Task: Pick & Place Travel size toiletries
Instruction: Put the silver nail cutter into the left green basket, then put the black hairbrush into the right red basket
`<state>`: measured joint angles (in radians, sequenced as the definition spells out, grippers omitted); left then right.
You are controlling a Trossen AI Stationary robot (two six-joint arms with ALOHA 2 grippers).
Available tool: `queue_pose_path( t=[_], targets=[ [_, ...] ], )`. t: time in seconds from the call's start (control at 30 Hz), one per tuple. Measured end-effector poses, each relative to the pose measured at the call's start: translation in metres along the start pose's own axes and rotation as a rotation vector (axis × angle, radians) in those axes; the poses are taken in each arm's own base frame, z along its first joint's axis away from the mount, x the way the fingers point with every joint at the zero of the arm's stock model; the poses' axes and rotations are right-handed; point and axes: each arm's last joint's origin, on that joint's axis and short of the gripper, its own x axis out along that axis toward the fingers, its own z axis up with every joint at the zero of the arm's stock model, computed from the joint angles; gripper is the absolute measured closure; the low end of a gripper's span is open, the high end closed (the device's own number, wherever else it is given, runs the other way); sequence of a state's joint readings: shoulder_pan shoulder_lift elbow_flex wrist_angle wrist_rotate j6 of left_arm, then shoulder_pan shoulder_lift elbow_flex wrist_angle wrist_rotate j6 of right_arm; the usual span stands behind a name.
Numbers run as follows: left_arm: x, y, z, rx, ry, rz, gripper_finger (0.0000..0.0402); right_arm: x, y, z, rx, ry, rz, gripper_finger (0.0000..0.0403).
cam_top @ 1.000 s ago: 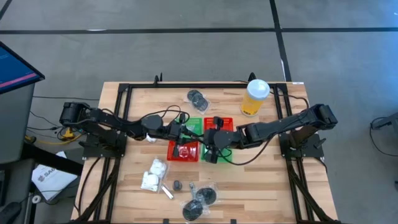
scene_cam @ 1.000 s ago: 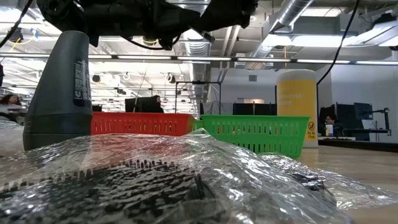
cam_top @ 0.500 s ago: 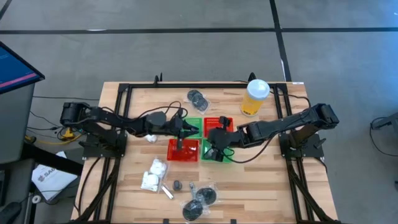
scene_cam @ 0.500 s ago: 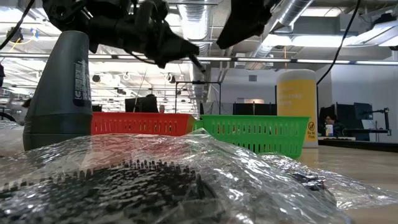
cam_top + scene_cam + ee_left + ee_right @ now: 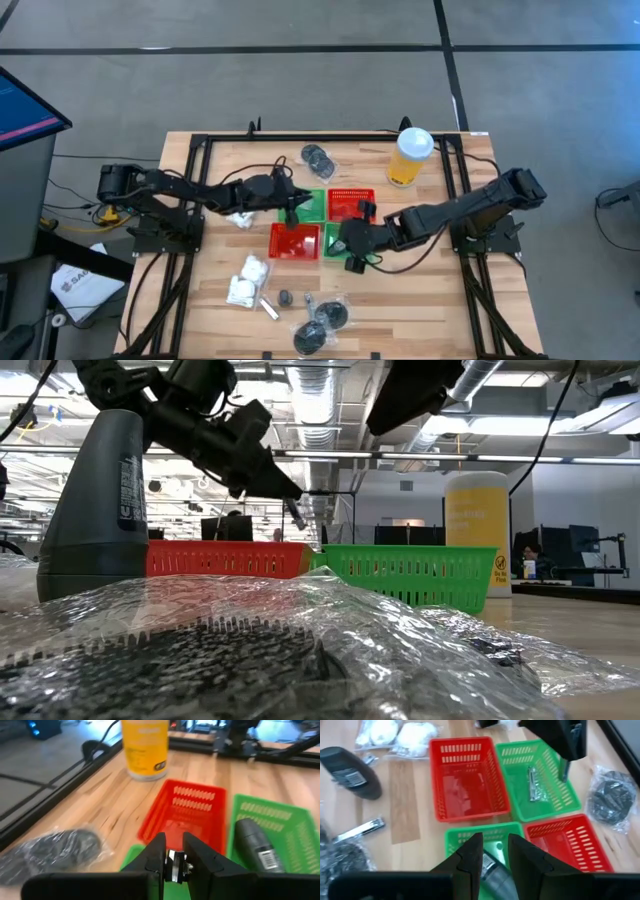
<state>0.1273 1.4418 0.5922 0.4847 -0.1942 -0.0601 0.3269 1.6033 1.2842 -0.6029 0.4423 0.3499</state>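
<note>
Left wrist view: the left gripper (image 5: 173,846) has its jaws closed to a thin gap on a small silvery piece (image 5: 172,866), one of the toiletries, held clear of the bench (image 5: 405,795). From the right wrist view it hangs over the far green basket (image 5: 540,750), where a similar metal piece (image 5: 532,782) already lies, so the step in hand looks like dropping this one beside it.

To do it well, I would centre the jaws over the basket's floor rather than its rim, since the red basket (image 5: 192,807) sits right next to it. Lower first, then open; a light, thin piece let go from up high is likely to bounce off the mesh or tip out.

The right gripper (image 5: 495,845) is high over the near green basket (image 5: 460,837), with a dark bottle (image 5: 492,870) below it; I cannot tell whether its jaws grip the bottle. The two arms are close together, so the left should descend straight down
</note>
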Motion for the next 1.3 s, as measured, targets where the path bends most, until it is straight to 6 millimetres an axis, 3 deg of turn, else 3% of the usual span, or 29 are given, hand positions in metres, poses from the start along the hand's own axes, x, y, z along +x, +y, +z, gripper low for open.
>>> queue_pose_path(
  t=[0.3, 0.67, 0.97, 1.3],
  targets=[
    [0.0, 0.004, -0.003, -0.017, 0.037, 0.021, 0.0364, -0.006, 0.019, -0.009, -0.019, 0.015, 0.034, 0.0321],
    [0.0, 0.004, -0.005, -0.02, 0.055, 0.036, 0.0363, -0.01, 0.025, -0.013, -0.033, 0.024, 0.045, 0.0321],
    [0.0, 0.004, -0.005, -0.02, 0.053, 0.038, 0.0271, -0.01, 0.024, -0.013, -0.037, 0.026, 0.043, 0.0321],
    [0.001, 0.01, -0.004, -0.015, 0.045, 0.133, 0.0252, -0.01, 0.024, -0.014, -0.043, 0.037, 0.038, 0.0321]
  ],
)
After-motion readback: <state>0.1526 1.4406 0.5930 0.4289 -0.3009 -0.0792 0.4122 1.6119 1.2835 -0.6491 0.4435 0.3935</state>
